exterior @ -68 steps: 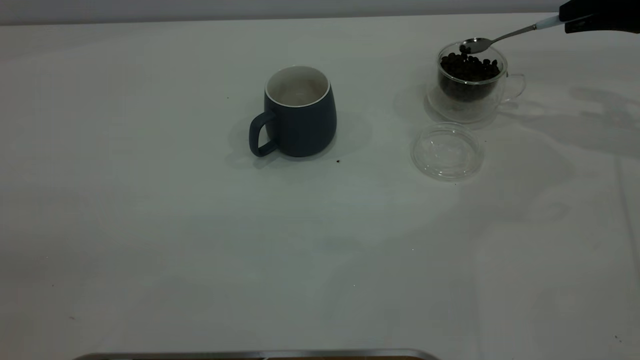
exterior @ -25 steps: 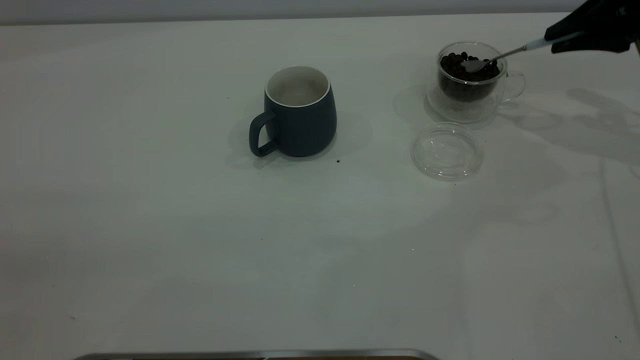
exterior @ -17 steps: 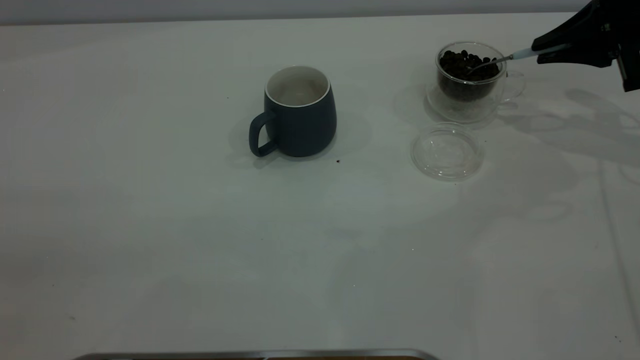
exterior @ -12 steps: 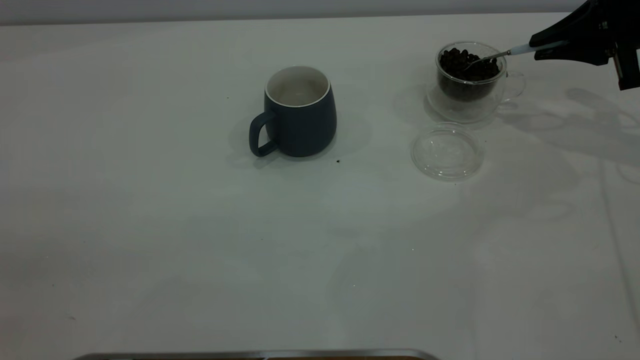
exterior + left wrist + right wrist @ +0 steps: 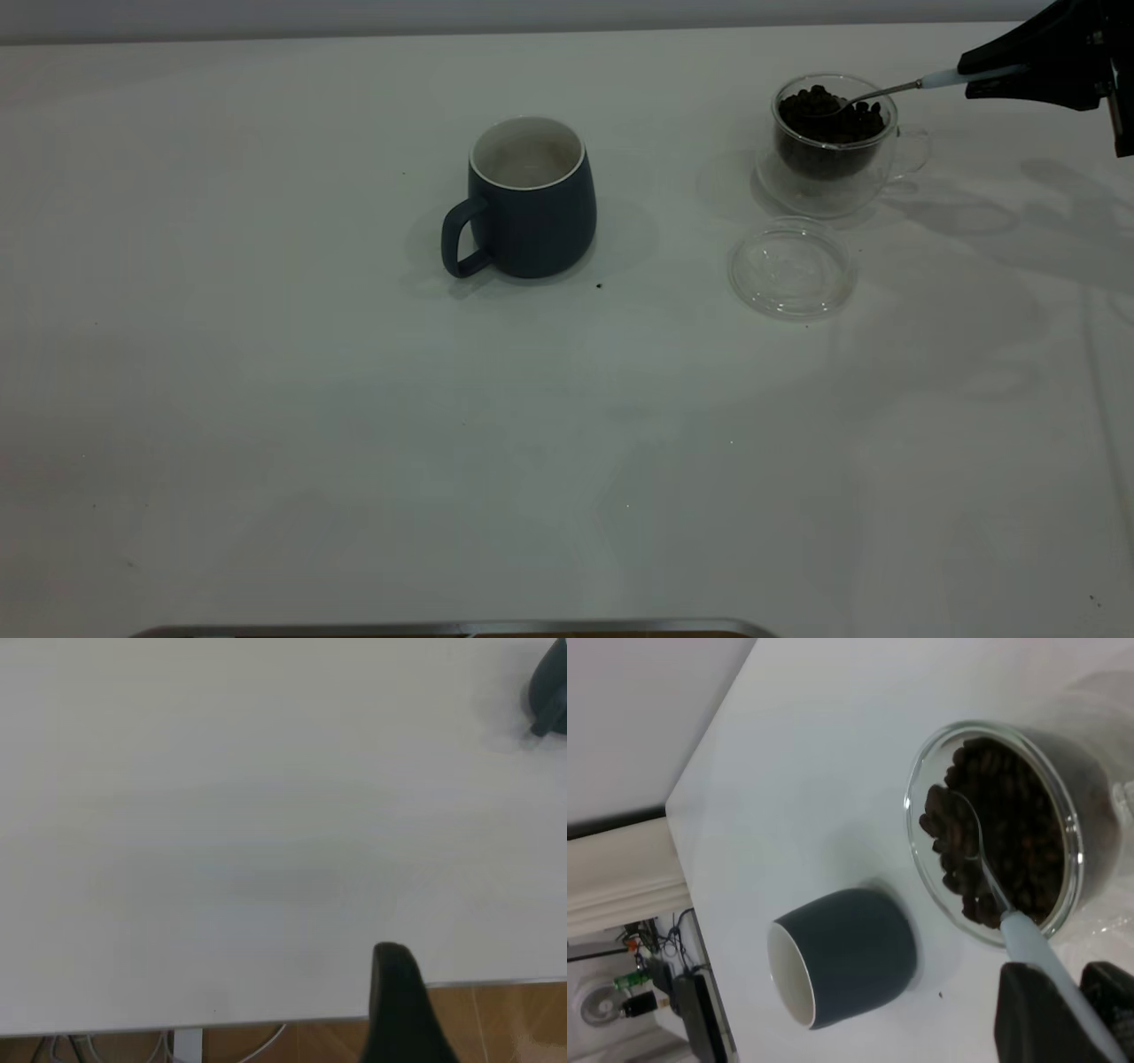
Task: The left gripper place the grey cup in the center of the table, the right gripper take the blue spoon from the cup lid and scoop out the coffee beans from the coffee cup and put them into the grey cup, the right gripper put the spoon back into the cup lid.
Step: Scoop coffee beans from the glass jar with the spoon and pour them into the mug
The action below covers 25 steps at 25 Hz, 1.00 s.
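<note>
The grey cup point(image 5: 529, 199) stands upright mid-table, handle toward the left, its white inside showing nothing in it; the right wrist view also shows the cup point(image 5: 842, 957). At the far right stands the glass coffee cup point(image 5: 833, 151), filled with coffee beans point(image 5: 828, 120). My right gripper point(image 5: 997, 73) is shut on the blue spoon point(image 5: 939, 81) by its pale handle. The spoon point(image 5: 983, 868) slants down into the coffee cup, its bowl among the top beans point(image 5: 1019, 842). The clear cup lid point(image 5: 791, 268) lies empty in front of the coffee cup. My left gripper point(image 5: 400, 992) is parked over the table's edge.
The white table point(image 5: 266, 399) stretches wide to the left and front of the cups. A tiny dark speck point(image 5: 600, 286) lies beside the grey cup. A metal strip point(image 5: 452, 627) runs along the near edge. Wooden floor point(image 5: 505, 1019) shows past the table's edge.
The spoon went down from above the beans into them, with the right gripper lowering. Over the last half second the gripper drew slightly right and up, the bowl staying among the beans.
</note>
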Each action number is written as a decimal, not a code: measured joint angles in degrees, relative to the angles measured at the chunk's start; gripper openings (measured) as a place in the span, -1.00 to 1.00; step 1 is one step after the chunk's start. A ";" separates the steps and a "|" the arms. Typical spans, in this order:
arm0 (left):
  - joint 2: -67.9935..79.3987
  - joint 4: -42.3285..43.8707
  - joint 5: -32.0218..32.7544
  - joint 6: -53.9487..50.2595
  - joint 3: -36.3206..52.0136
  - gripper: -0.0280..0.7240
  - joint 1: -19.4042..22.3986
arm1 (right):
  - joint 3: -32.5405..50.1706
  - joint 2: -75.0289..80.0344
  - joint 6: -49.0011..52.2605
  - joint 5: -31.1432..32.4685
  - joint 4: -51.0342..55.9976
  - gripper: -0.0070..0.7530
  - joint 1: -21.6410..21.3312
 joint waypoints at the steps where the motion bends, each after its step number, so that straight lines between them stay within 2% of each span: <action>1: 0.00 0.00 0.00 0.00 0.00 0.44 0.00 | 0.00 0.00 0.00 0.26 -0.20 -0.69 -0.07; 25: 0.00 0.00 0.00 -0.05 0.00 0.44 0.00 | 0.00 0.05 -3.86 6.18 0.82 -0.69 -1.10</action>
